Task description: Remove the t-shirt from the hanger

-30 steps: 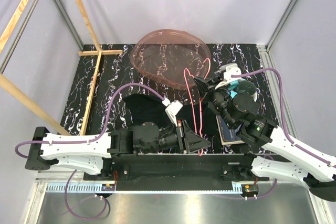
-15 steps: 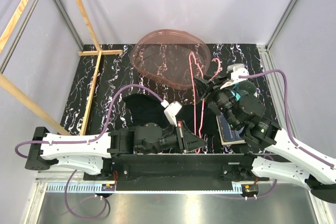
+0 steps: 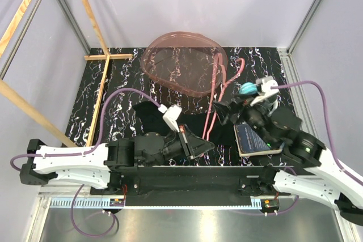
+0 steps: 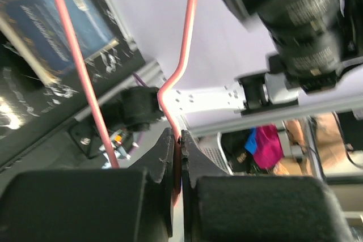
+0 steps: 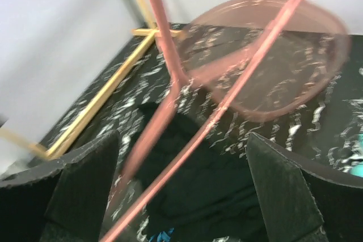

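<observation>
The hanger (image 3: 214,92) is a thin pink wire. It slants from my left gripper (image 3: 205,144) up toward the back of the table, its hook (image 3: 240,65) at the far end. My left gripper (image 4: 178,160) is shut on the wire's lower end (image 4: 175,106). The black t-shirt (image 3: 151,115) lies crumpled on the table, off the hanger. My right gripper (image 3: 222,111) stands open just right of the wire. In the right wrist view two hanger wires (image 5: 227,106) cross between its wide-apart fingers (image 5: 85,191), touching neither, with the t-shirt (image 5: 215,191) below.
A translucent pink basin (image 3: 184,63) sits at the back middle of the black marbled table (image 3: 119,92). A dark blue book (image 3: 256,138) lies under my right arm. Wooden frame bars (image 3: 101,97) stand along the left side, and grey walls close in the back and sides.
My right gripper let go of the hanger, opened wide and drew back to the right. My left gripper closed on the wire and moved left. The hanger's top swung toward the back right.
</observation>
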{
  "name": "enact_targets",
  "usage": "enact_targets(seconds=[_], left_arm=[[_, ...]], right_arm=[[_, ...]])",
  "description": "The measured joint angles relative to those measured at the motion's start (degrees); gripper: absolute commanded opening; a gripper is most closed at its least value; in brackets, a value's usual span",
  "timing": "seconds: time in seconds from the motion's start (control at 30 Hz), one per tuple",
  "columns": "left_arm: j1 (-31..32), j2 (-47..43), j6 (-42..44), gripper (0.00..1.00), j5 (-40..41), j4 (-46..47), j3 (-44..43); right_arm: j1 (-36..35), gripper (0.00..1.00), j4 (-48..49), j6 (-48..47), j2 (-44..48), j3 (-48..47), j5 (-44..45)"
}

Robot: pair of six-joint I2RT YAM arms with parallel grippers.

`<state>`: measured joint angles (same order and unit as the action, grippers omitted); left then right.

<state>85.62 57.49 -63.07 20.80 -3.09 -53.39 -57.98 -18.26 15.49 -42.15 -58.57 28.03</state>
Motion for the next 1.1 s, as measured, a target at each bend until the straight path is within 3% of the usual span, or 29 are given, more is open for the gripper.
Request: enact_targets(seconds=[0.23,0.57,0.87,1.1], left_arm=[[-0.92,-4.81,-0.13,0.0,9.01,-5.46,0.02],[-3.19,-6.54,0.94,0.0,23.71,-13.38,-3.76],[-24.52,1.62,3.21,0.0,25.03,-12.92,-11.3],[-34.12,10.34,7.15,0.0,30.14,-7.02,-14.75]], right_arm=[[0.0,1.0,-7.23,2.27,11.13,-0.02,-12.37],[0.0,1.0,-16.65,6.32,21.2,0.28,-9.51],[0.0,1.0,-22.99,7.32,21.64,-2.01,-7.04],[0.0,1.0,-26.51,9.4,23.19,-3.23,-6.45]])
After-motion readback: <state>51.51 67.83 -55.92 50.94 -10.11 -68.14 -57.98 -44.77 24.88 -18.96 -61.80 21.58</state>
